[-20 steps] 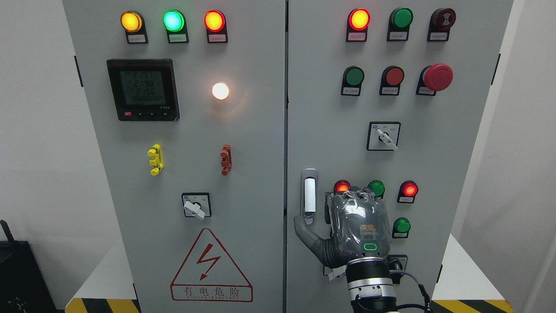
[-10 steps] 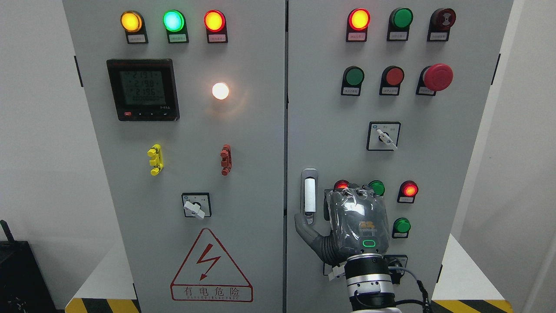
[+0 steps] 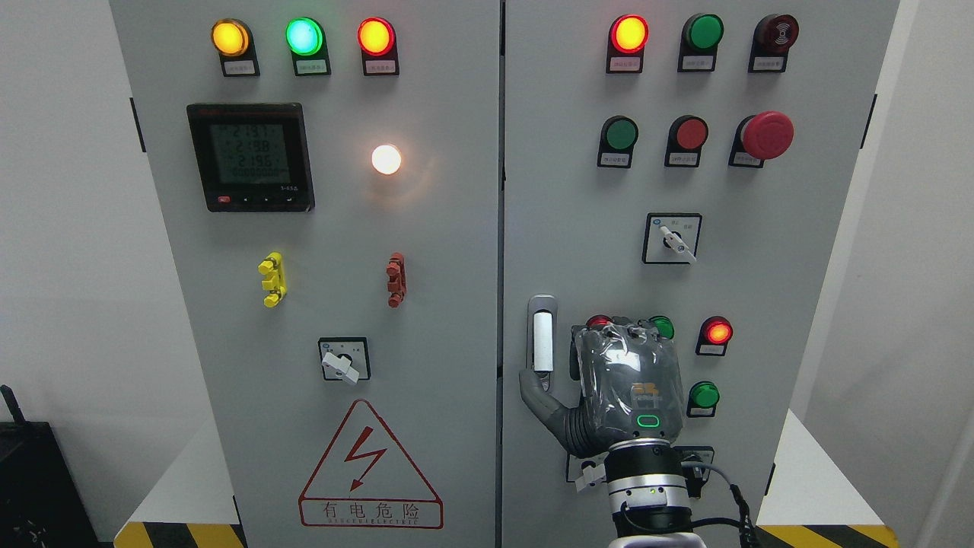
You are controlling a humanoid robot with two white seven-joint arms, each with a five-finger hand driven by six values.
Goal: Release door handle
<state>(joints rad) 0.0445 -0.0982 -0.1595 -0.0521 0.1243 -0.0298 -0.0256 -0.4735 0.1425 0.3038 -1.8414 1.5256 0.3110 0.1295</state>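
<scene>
Rising from the bottom edge, the right hand (image 3: 620,388) stood upright against the cabinet's right door (image 3: 593,213), its thumb (image 3: 536,384) at the foot of the door handle (image 3: 542,339); whether its fingers were curled or spread could not be told.

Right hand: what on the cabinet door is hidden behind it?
The right hand covers most of a red lamp and part of a green lamp; only their upper edges show. Whatever else lies on the door behind it cannot be seen.

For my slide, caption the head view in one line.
Right hand raised against the grey cabinet's right door, thumb beside the white door handle, not gripping it.
</scene>
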